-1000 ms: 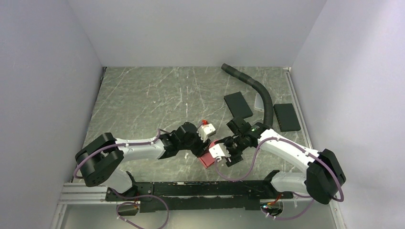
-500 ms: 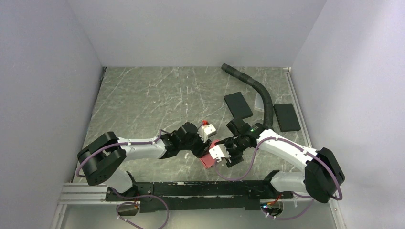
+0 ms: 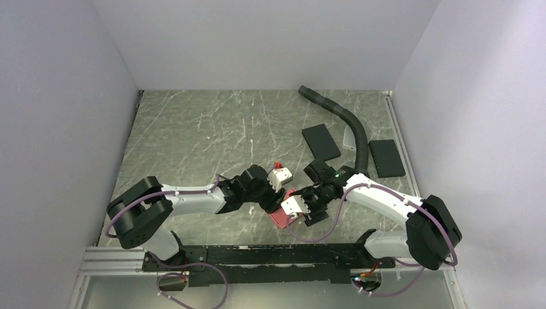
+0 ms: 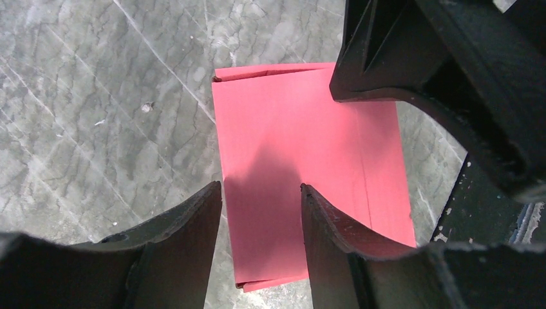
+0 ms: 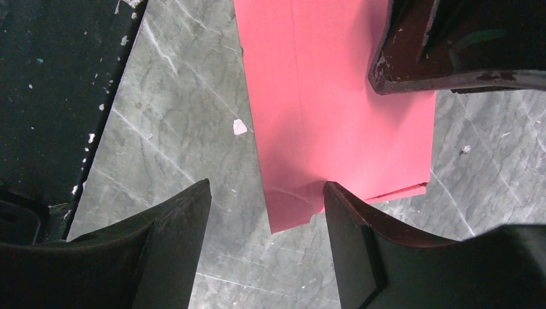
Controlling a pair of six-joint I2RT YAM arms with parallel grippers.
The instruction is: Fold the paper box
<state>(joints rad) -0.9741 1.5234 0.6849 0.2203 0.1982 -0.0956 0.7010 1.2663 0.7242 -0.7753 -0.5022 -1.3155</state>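
The paper box is a flat red-pink folded sheet lying on the marble table, between the two arms near the front edge. In the left wrist view my left gripper is open over the paper box. One fingertip is past the sheet's left edge and the other is over the sheet. My right gripper is also open. Its right fingertip is at the near edge of the paper box, and its other finger is over bare table. Neither gripper holds anything.
Two black flat pads lie at the back right, beside a black corrugated hose. The black base rail runs along the near edge, close to the paper. Grey walls enclose the table on three sides.
Both arms have shifted only slightly. The paper box lies in the same place and both sets of jaws stand as wide as before.
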